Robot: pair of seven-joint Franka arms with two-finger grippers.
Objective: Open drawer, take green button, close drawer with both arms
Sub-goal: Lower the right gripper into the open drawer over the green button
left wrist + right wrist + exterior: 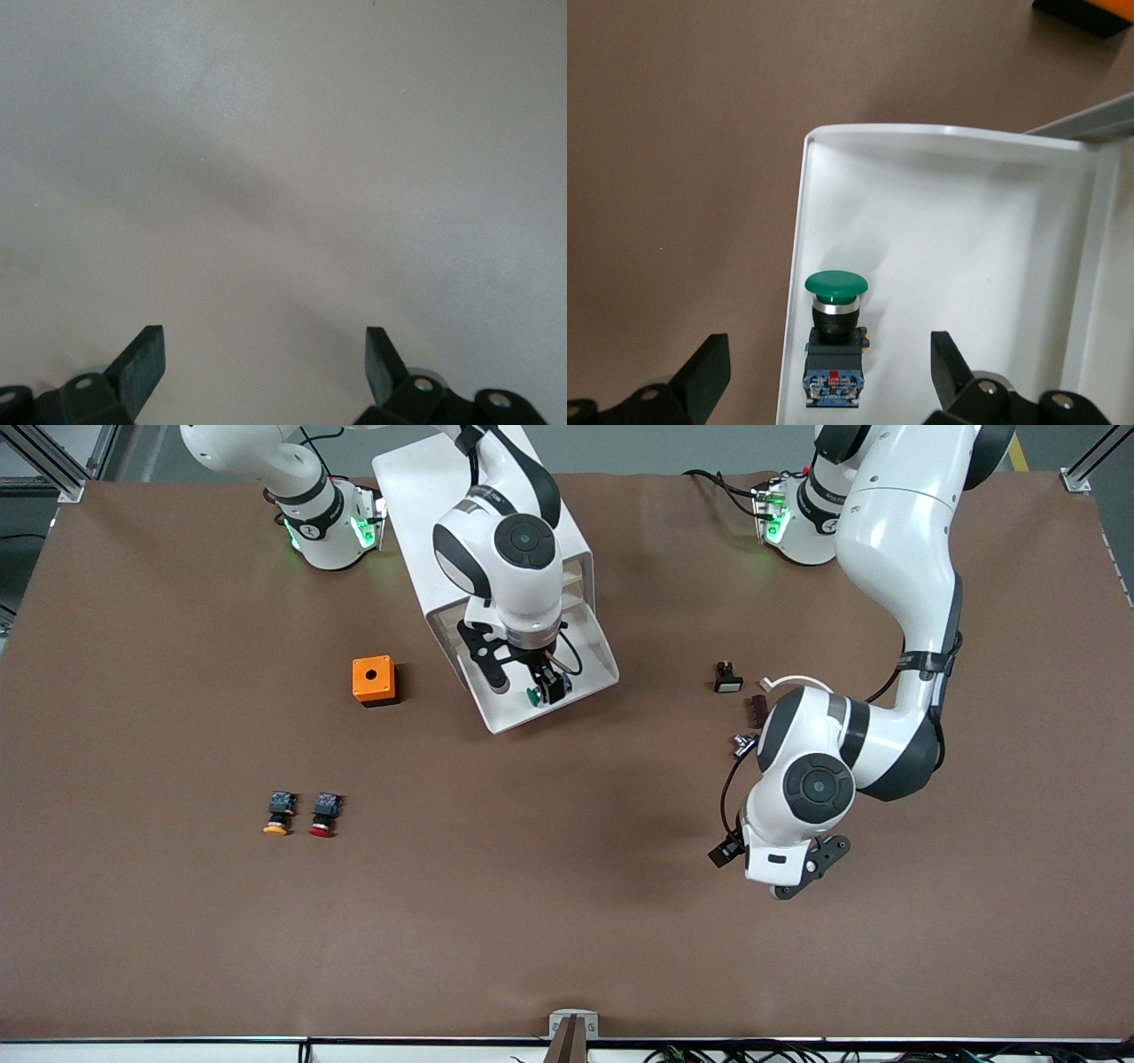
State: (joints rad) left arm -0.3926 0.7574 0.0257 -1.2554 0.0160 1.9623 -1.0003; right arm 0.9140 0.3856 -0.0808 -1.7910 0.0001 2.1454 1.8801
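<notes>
Fingers of the right hand [824, 372] stand wide apart, holding nothing, hung over the pulled-out drawer [567, 691] of the white cabinet [443, 505]. The button [834, 341] lies in the drawer between those fingers, untouched, green cap toward the drawer's left wall; its rear label is too small to read. The left hand [266, 372] waits spread apart and empty over bare counter [567, 921].
</notes>
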